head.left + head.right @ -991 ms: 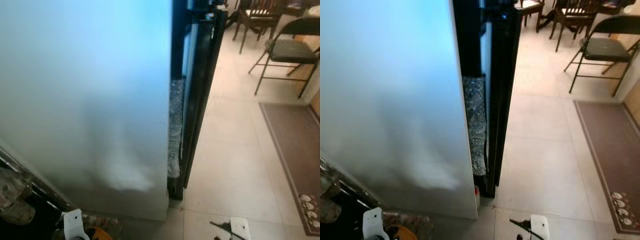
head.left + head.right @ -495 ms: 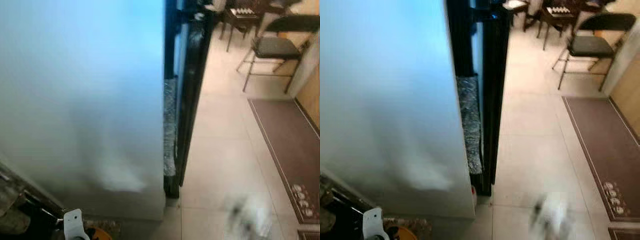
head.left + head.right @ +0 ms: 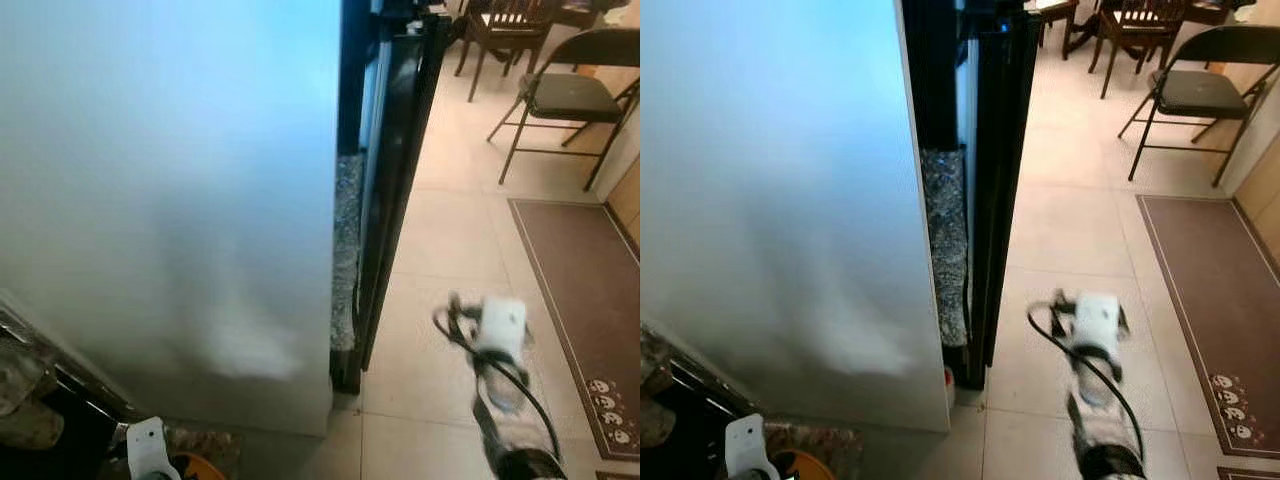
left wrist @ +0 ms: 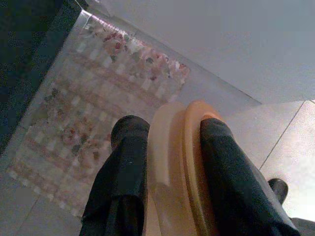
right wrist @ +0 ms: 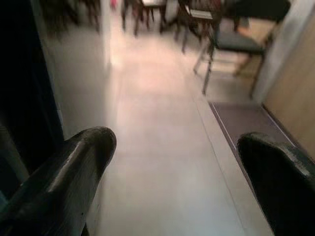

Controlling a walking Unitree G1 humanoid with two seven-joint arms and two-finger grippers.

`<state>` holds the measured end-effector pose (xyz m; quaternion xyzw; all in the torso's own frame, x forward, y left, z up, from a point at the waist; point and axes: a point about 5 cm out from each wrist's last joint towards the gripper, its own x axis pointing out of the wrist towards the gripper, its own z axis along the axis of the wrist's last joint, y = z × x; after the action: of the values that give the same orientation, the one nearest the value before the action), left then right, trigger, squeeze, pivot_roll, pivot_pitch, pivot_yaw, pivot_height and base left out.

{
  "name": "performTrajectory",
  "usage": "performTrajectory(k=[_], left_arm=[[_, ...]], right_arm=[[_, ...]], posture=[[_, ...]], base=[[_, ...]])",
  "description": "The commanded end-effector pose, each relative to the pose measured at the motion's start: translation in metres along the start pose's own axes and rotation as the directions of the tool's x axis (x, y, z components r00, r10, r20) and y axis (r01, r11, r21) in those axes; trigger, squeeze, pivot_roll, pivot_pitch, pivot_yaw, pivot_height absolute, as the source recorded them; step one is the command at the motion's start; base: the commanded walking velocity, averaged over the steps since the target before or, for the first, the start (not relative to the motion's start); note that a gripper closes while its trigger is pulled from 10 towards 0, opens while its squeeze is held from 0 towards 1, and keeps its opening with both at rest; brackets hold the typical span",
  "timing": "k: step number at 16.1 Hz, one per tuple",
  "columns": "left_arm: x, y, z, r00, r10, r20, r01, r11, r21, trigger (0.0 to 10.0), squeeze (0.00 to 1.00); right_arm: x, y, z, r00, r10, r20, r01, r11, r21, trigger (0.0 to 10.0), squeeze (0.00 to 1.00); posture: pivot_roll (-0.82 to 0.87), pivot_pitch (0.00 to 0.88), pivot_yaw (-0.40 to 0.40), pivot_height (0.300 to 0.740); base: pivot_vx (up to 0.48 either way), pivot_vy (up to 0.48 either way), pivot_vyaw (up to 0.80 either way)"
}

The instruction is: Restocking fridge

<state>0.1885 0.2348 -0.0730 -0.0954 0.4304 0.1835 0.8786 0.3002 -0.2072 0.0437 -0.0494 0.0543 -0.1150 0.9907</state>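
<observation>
Clearly I am only at the start: my left gripper (image 4: 167, 147) is closed around an orange-lidded container (image 4: 179, 162), held low above a patterned rug (image 4: 93, 103) just beside the fridge (image 3: 170, 200), and nothing is placed inside yet. My right gripper (image 5: 182, 162), its fingers spread wide and empty, is raised near the black fridge door (image 3: 990, 180), which I judge I must open wider next. I can read no brand, label or writing anywhere.
</observation>
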Motion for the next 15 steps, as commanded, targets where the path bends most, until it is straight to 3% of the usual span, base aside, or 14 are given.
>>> performTrajectory(k=[1,5,7,13,15], left_arm=[[0.000,0.003,-0.002,1.000,0.018,-0.002,-0.018,1.000,-0.007,10.0,0.00],[-0.001,0.003,-0.003,1.000,0.011,-0.001,-0.011,1.000,-0.006,10.0,0.00],[-0.001,0.003,-0.004,1.000,0.009,-0.004,-0.009,1.000,-0.001,10.0,0.00],[-0.001,0.005,-0.006,1.000,0.001,-0.016,-0.001,1.000,0.022,10.0,0.00],[-0.001,0.004,-0.005,1.000,0.001,-0.012,-0.001,1.000,0.025,10.0,0.00]], right_arm=[[0.001,0.018,0.010,0.998,0.048,0.030,-0.049,0.999,0.022,10.0,0.00],[0.000,0.069,0.042,0.966,0.210,0.148,-0.218,0.975,0.035,10.0,0.00],[-0.003,0.074,0.042,0.967,0.215,0.134,-0.223,0.973,0.053,10.0,0.00],[-0.005,0.074,0.044,0.970,0.215,0.110,-0.223,0.973,0.062,10.0,0.00],[-0.006,0.037,0.027,1.000,0.024,-0.002,-0.024,0.998,0.060,10.0,0.00]], posture=[[-0.09,0.000,0.057,0.740],[-0.08,0.000,0.051,0.740],[-0.08,0.000,0.052,0.740],[-0.08,0.000,0.060,0.740],[-0.07,0.000,0.047,0.740]], base=[[0.000,0.000,0.00],[0.000,0.000,0.00],[0.000,0.000,0.00],[0.000,0.000,0.00],[0.000,0.000,0.00]])
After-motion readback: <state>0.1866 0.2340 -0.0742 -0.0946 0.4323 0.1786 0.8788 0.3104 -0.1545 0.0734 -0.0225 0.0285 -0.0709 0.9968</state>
